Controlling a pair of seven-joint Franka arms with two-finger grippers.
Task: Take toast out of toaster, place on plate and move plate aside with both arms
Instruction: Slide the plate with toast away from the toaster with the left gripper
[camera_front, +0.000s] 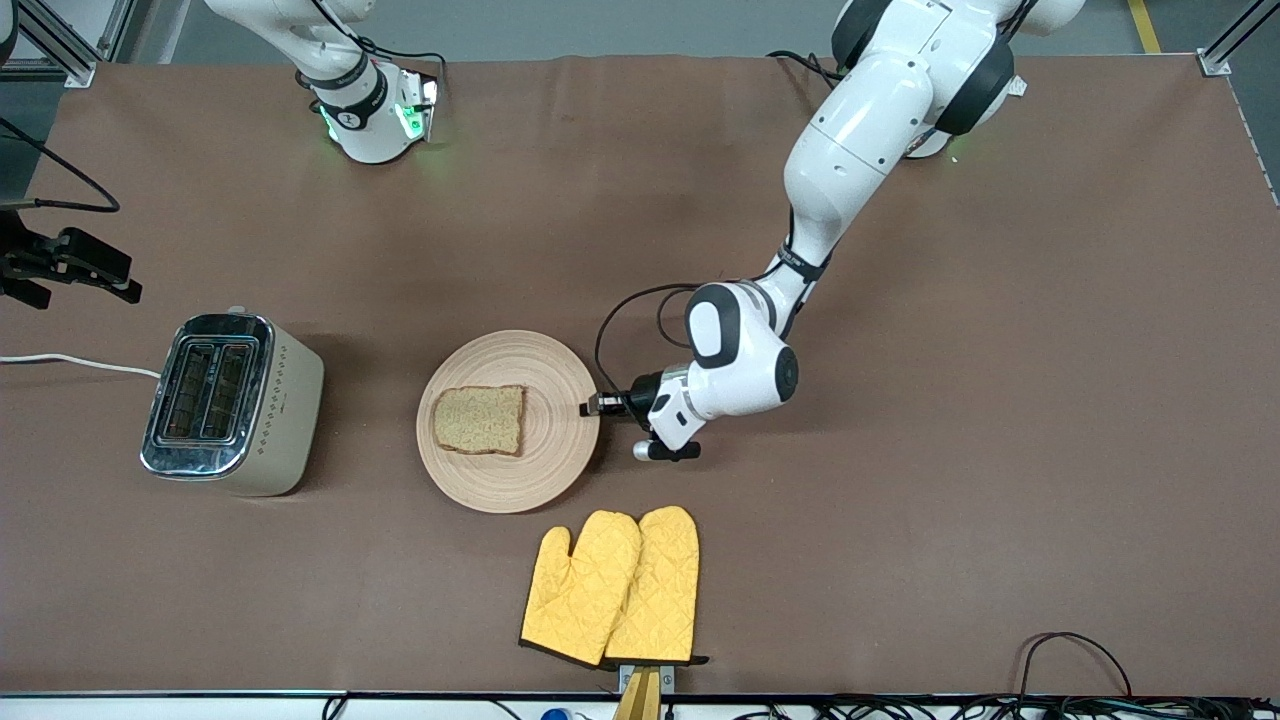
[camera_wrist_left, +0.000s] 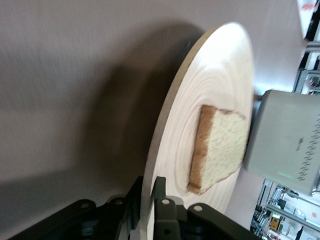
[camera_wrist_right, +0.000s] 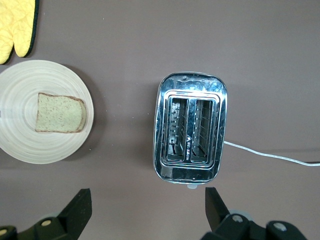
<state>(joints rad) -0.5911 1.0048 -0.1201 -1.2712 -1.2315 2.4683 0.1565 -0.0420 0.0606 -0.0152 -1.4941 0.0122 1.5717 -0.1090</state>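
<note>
The round tan wooden plate (camera_front: 540, 360) lies mid-table with the toast (camera_front: 480, 420) flat on it, toward the toaster's side. My left gripper (camera_front: 597, 404) is low at the plate's edge toward the left arm's end. In the left wrist view it (camera_wrist_left: 148, 187) is shut on the plate's rim (camera_wrist_left: 220, 70), one finger above and one below, with the toast (camera_wrist_left: 220, 145) just past it. My right gripper (camera_front: 60, 262) hangs open and empty in the air past the toaster at the right arm's end. Its wrist view (camera_wrist_right: 147, 200) looks down on plate (camera_wrist_right: 30, 145) and toast (camera_wrist_right: 60, 113).
A cream and chrome toaster (camera_front: 230, 400) with two empty slots stands beside the plate toward the right arm's end; it also shows in both wrist views (camera_wrist_right: 191, 127) (camera_wrist_left: 285, 145). Its white cord (camera_front: 70, 362) trails off. A yellow oven-mitt pair (camera_front: 612, 585) lies nearer the front camera.
</note>
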